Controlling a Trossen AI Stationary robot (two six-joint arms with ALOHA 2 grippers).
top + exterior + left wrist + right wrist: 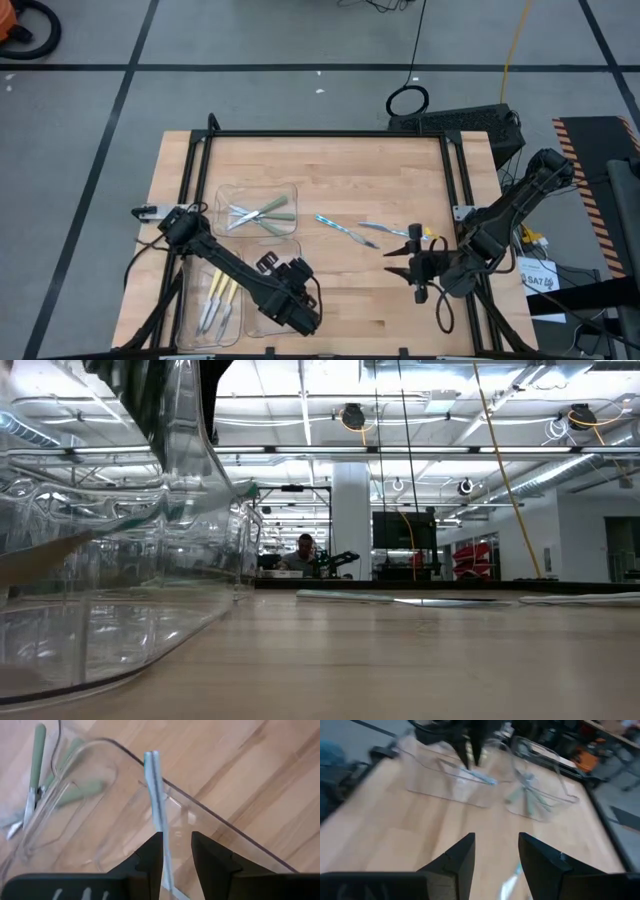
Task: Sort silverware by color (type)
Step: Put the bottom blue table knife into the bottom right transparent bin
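Left wrist view shows the left gripper (pixel 177 851) over a clear tray (pixel 235 837), jaws slightly parted beside a blue utensil (pixel 156 795); whether they grip it, I cannot tell. Slim, light, stiff, likely slippery: best pinched mid-handle. Right gripper (pixel 496 855) waits open, away from the tray.

Overhead, table-level and 2 close wrist views, all sharing the clear trays (pixel 258 210).

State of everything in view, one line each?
Left gripper: open, over a clear plastic tray.
Light blue-handled metal utensil: between its fingers, tilted into that tray.
Pale green-handled utensils: lying in another clear tray.
Yellow-handled utensils: lying in a third tray.
Two more blue utensils: loose on the table.
Right gripper: open, empty.
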